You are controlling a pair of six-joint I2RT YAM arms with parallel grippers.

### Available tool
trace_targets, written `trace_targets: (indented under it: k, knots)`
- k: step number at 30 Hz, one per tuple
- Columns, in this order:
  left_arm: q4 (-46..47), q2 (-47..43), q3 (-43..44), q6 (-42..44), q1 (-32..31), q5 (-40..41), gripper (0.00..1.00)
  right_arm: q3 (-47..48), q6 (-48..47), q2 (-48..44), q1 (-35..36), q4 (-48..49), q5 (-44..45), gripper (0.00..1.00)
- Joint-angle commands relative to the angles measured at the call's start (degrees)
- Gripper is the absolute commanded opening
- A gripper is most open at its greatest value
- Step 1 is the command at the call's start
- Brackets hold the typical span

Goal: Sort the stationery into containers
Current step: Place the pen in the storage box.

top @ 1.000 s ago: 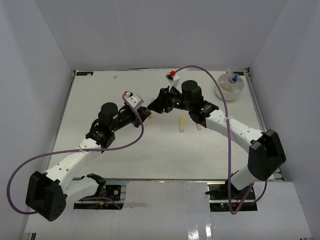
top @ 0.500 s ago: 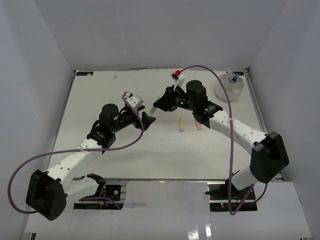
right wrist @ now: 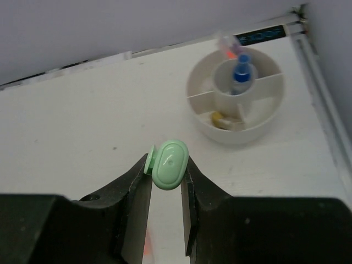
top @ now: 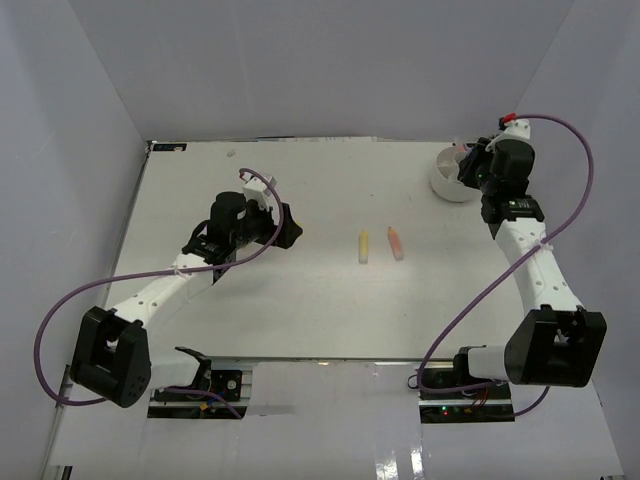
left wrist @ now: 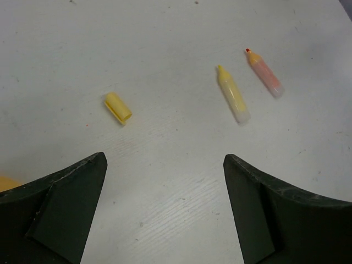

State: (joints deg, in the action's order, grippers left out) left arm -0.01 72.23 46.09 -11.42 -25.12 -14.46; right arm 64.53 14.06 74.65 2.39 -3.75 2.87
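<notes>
white walls box in a pale table (top: 300,310), bare but for a few small things, and the two arms reach out over it from the near edge. the right arm stretches long toward one o'clock, its wrist up beside the round white tub (top: 447,181) in the far right corner; the left arm bends toward one o'clock and hangs low over the middle-left of the surface. the tub (right wrist: 236,104) has dividers and a central cup with a blue-capped bottle (right wrist: 240,77) standing in it, something small and yellow in a near compartment. the right gripper (right wrist: 166,165) is clamped on a green item (right wrist: 169,164), seen end-on, so i cannot say what kind. to drop it well, i'd carry it on toward one o'clock until it sits squarely over an open compartment, clear of the divider and the bottle, and only then let go, low enough that it doesn't bounce out. the left gripper (left wrist: 165,181) has its jaws wide apart and holds nothing. ahead of it lie a yellow highlighter (left wrist: 233,94) and an orange one (left wrist: 264,73) side by side, and a loose yellow cap (left wrist: 118,107) at eleven o'clock.
</notes>
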Motion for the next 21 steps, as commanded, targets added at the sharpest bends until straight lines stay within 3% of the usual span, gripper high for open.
trace_targets:
  k: [1, 7, 13, 21]
  knots:
    - [-3.2, -1.6, 2.3, -3.7, 1.6, 1.9, 0.98, 4.5, -2.7, 3.1, -5.3, -0.8, 6.4, 0.08]
    - [-3.3, -3.9, 1.1, -2.6, 1.7, 4.6, 0.98, 14.0, -3.8, 13.1, -12.1, 0.4, 5.9, 0.08]
    - [-3.5, -4.4, 0.8, -1.5, 1.7, 6.3, 0.98, 22.0, -5.4, 22.5, -13.7, 0.6, 4.5, 0.08]
    - [-3.9, -3.1, 1.1, -0.9, 1.7, 6.5, 0.98, 25.6, -6.6, 30.8, -14.2, 2.7, 0.5, 0.08]
